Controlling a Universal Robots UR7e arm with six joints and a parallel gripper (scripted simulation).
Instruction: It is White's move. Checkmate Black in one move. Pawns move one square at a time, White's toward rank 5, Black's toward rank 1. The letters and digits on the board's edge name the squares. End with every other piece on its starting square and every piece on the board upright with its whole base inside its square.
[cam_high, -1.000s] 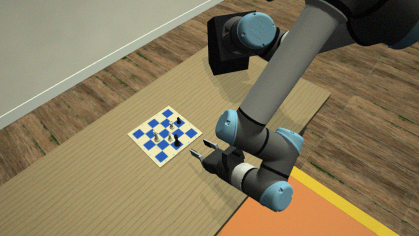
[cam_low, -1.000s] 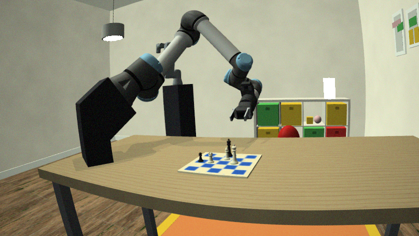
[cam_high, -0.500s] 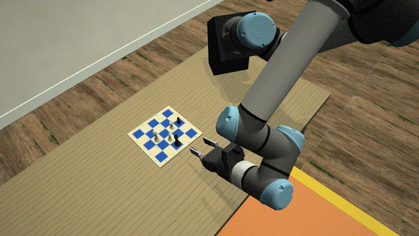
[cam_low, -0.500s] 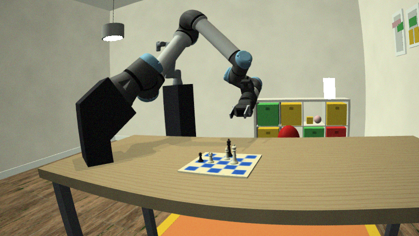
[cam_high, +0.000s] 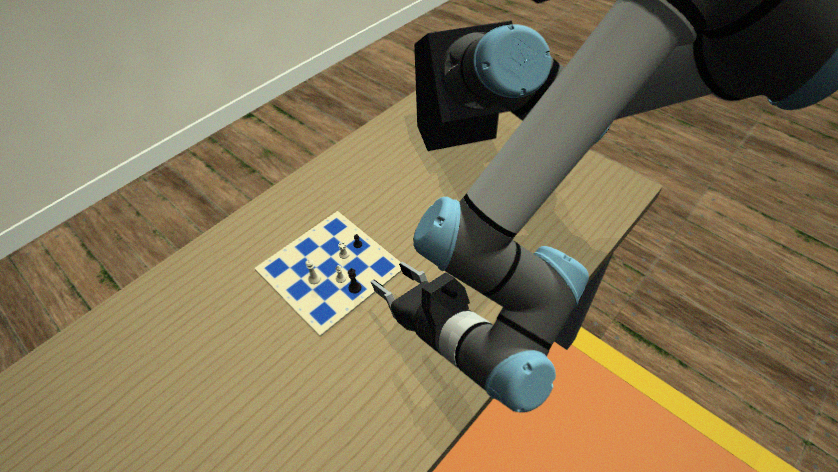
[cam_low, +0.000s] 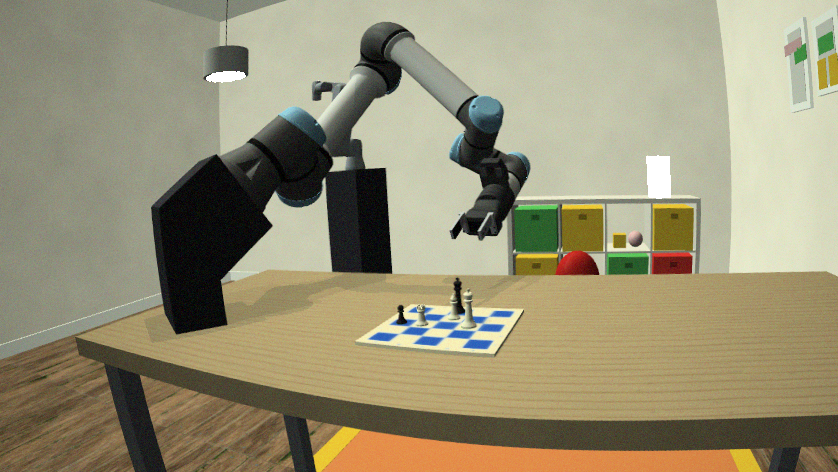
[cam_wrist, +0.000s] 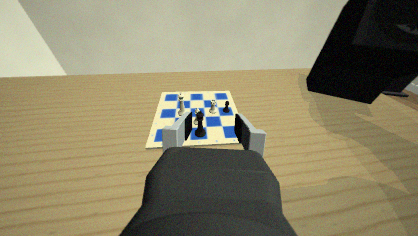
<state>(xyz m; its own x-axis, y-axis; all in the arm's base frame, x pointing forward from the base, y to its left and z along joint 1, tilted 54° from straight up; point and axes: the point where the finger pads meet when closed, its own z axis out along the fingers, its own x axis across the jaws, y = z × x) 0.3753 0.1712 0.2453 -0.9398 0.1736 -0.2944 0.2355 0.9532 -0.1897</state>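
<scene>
A small blue-and-cream chessboard (cam_high: 328, 272) lies on the wooden table. On it stand a tall black king (cam_high: 353, 281), a black pawn (cam_high: 357, 240), a tall white piece (cam_high: 313, 273), a smaller white piece (cam_high: 339, 273) and a white rook (cam_high: 343, 250). All are upright. My gripper (cam_high: 389, 276) is open and empty. It hangs well above the table, just off the board's edge nearest the black king, as the exterior view shows (cam_low: 469, 234). In the wrist view the black king (cam_wrist: 200, 124) appears between the open fingers, but it is far below them.
The arm's black base block (cam_low: 205, 234) stands on the table's left end. A shelf with coloured boxes (cam_low: 604, 237) stands behind the table. An orange mat with a yellow border (cam_high: 586, 410) lies on the floor beside the table.
</scene>
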